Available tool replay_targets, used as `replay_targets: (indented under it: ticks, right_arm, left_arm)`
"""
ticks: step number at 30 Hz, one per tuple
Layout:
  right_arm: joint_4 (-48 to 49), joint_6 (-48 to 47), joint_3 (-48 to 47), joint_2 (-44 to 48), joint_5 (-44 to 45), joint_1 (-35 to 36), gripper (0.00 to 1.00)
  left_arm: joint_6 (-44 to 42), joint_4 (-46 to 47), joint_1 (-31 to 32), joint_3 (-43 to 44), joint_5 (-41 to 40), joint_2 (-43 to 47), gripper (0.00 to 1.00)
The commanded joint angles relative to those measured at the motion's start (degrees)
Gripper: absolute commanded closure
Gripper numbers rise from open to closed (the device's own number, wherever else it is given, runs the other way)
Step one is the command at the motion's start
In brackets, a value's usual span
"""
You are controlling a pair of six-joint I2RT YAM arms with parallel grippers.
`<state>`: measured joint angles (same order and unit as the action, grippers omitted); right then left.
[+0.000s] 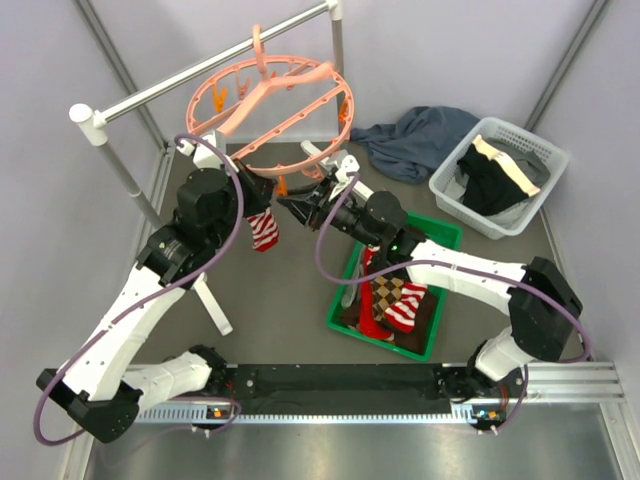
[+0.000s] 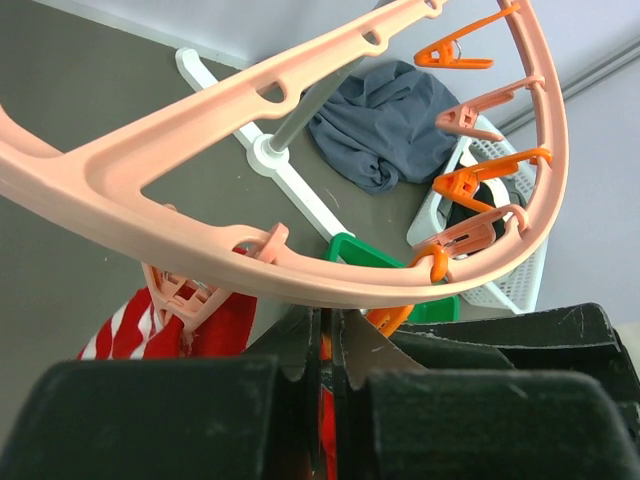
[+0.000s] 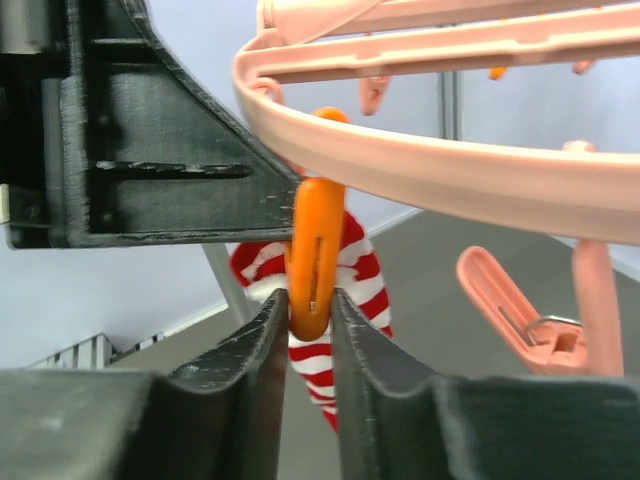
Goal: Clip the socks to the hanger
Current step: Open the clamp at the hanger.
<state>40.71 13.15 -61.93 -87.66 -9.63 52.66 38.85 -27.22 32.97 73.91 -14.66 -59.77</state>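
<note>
The salmon-pink hanger ring [image 1: 270,95] hangs from the grey rail and arcs across the left wrist view [image 2: 300,270] and the right wrist view [image 3: 450,170]. My left gripper [image 1: 262,203] is just under its near rim, shut on red sock fabric [image 2: 327,410]. A red-and-white striped sock [image 1: 264,232] hangs below it and also shows in the right wrist view [image 3: 350,290]. My right gripper [image 1: 292,207] is closing on an orange clip [image 3: 315,260] that hangs from the rim, with the striped sock right behind the clip. More socks [image 1: 390,295] lie in the green bin.
The green bin [image 1: 440,232] sits at centre right under my right arm. A white basket [image 1: 540,160] with black and cream garments stands at the far right. A dark blue-grey cloth [image 1: 420,140] lies to the left of it. The rail [image 1: 200,75] stands on grey posts [image 1: 215,300].
</note>
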Motion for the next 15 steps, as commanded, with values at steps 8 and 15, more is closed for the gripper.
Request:
replay_targets:
  ticks: [8,15]
  right_arm:
    - [2.4,0.7,-3.5,-0.1,-0.9,-0.2,1.0]
    - [1.9,0.6,-3.5,-0.1,-0.3,-0.2,1.0]
  left_arm:
    - [-0.6,1.3,0.0,2.9,2.3,1.6,0.8]
    - [-2.4,1.5,0.0,2.5,2.5,3.3,0.57]
